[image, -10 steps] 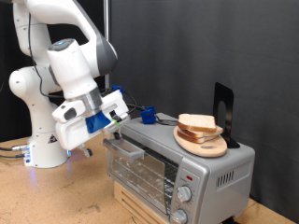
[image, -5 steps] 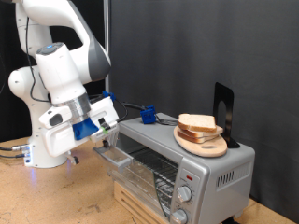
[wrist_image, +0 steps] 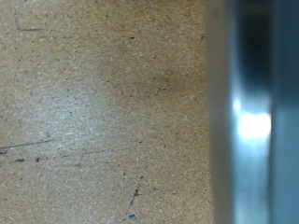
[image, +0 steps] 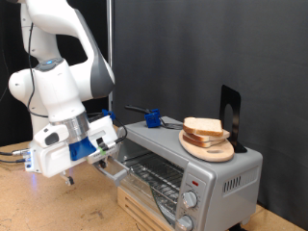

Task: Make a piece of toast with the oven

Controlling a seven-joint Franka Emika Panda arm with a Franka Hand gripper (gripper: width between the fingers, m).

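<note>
Stacked toast (image: 203,126) slices atop oven (image: 188,166), speckled tabletop (image: 58,202), black backdrop, gripper (image: 108,144) open

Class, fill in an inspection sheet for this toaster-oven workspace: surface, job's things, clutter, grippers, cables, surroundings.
Surface: speckled tan tabletop, faint scratches in the wrist view.
Job's things: stack of toast slices on a round wooden plate atop the oven; oven door pulled down open, wire rack visible.
Clutter: small blue object and black stand on the oven top.
Grippers: gripper at the door's edge; jaws open.
Cables: bundle at the arm's base.
Surroundings: black curtain.
</note>
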